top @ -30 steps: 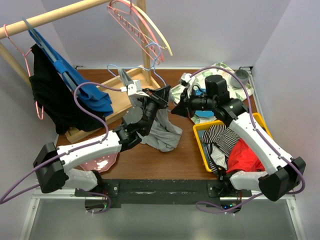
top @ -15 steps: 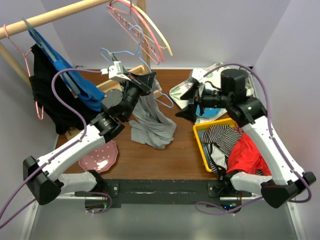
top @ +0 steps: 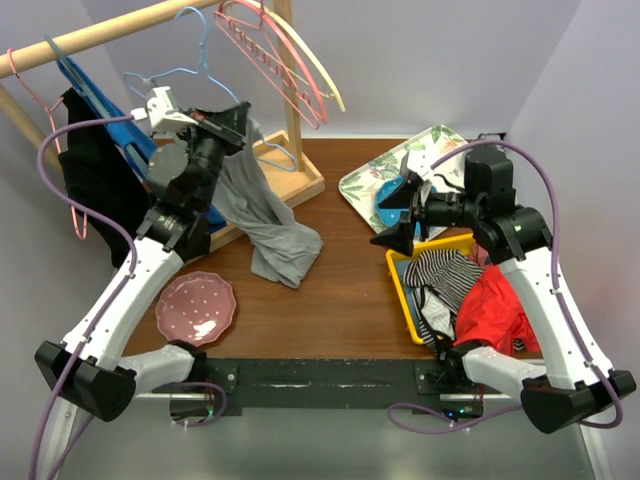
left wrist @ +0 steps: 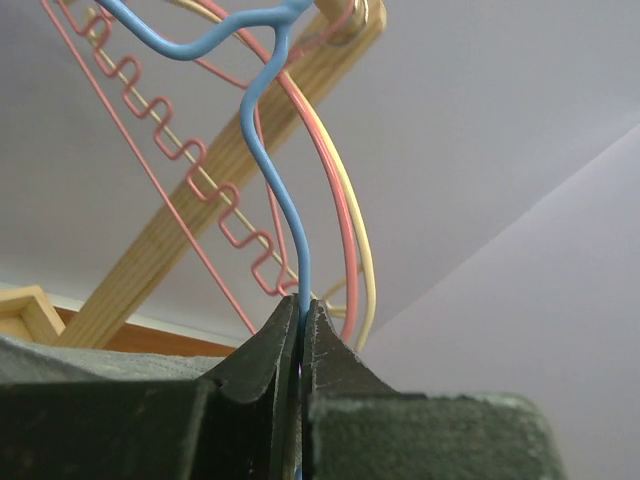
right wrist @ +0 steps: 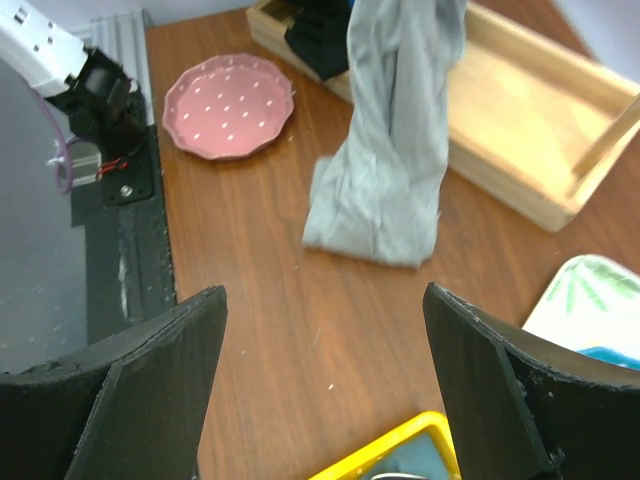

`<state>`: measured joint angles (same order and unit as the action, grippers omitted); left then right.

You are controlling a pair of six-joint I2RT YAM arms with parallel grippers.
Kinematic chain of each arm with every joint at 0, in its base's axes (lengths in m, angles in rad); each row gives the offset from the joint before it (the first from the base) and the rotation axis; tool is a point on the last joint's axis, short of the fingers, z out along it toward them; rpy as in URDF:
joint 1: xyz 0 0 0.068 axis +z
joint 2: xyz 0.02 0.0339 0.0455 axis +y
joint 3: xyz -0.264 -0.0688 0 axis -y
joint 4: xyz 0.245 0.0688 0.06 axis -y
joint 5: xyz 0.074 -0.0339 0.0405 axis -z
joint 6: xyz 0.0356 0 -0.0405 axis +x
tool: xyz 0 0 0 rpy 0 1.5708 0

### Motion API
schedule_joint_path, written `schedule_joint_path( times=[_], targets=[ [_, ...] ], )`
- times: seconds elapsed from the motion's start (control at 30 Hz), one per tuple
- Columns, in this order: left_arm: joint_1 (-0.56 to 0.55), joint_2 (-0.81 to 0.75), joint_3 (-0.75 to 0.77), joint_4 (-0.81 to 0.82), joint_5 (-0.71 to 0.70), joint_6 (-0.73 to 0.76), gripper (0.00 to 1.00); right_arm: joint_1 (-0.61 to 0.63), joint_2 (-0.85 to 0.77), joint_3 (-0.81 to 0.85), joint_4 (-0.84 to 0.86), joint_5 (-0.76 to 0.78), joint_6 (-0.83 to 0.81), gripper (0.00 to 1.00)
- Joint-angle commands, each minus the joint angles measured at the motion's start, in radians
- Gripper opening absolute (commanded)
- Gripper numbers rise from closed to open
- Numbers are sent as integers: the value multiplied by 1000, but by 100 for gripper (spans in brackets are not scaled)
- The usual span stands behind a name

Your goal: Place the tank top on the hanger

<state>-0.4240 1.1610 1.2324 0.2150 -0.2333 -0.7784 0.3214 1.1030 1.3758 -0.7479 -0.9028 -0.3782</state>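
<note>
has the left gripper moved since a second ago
Yes. In the top view the left gripper, shut on the hanger, went up and left, from right of the wooden post to left of it, towards the rail.

The top view looks down from above and behind the arm bases. It is far enough to take in the whole table [top: 340, 290], the rail [top: 100, 35] at upper left and the bin [top: 400, 290] at right.

The left wrist view sits at the left gripper [left wrist: 303, 305] and faces upward along the hanger [left wrist: 288, 210] wire, very near, toward the pink hangers [left wrist: 349, 260] and the wall; the top view shows these hangers too.

The right wrist view hangs above the table, tilted down past the right gripper [right wrist: 322, 300] at the tank top [right wrist: 390, 160], plate [right wrist: 228, 105] and tray [right wrist: 520, 120], all also seen from the top.
</note>
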Motion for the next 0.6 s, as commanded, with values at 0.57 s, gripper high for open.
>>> schedule_joint_path(
  times=[0.57],
  targets=[
    [422, -3, 21, 73, 199, -369, 0, -73, -26, -80, 61, -91, 15, 84]
  ],
)
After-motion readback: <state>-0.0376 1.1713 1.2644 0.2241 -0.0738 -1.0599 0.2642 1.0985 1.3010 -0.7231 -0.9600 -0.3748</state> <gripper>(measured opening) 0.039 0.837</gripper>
